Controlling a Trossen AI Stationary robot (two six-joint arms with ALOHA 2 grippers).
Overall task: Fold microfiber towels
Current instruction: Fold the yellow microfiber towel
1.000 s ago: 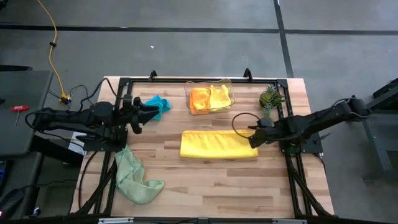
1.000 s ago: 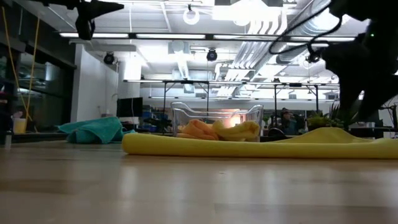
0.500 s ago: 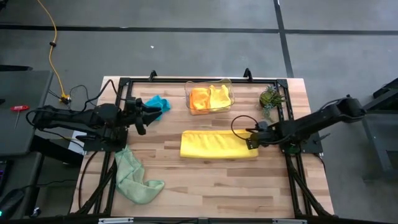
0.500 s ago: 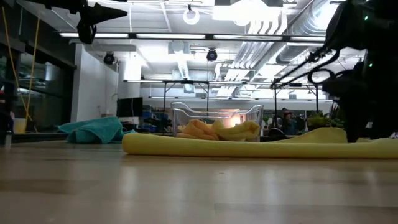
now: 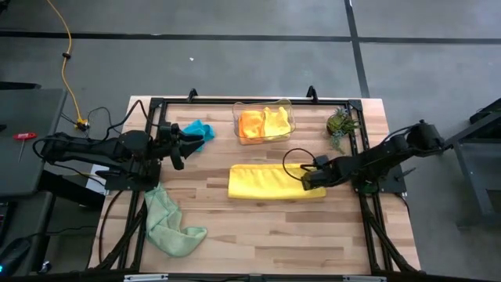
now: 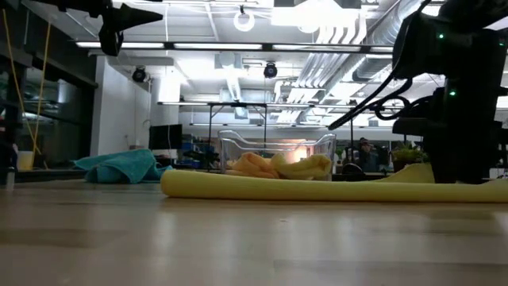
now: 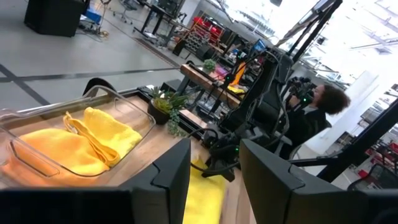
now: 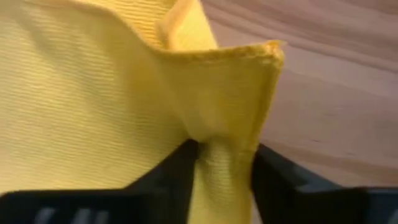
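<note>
The folded yellow microfiber towel [image 5: 275,182] lies as a long strip in the middle of the pale wooden table [image 5: 258,235] in the high view. The right gripper [image 5: 307,180] sits low at the strip's right end, and the right wrist view shows its two dark fingers [image 8: 180,168] closing on a raised edge of that yellow cloth [image 8: 93,93], the fabric between them not yet pinched.

The left gripper [image 5: 186,143] hangs above the table at centre left of the high view, just beside the crumpled teal-blue microfiber towel [image 5: 202,130]. In the left wrist view its fingers [image 7: 171,180] stand apart with nothing between them.

Above the yellow strip in the high view, a clear plastic bin [image 5: 289,110] holds an orange folded towel [image 5: 251,124] and a second yellow folded towel [image 5: 276,121], side by side. A small green potted plant [image 5: 340,123] stands to the right of the bin. The light green microfiber towel [image 5: 168,222] lies rumpled at lower left.
</note>
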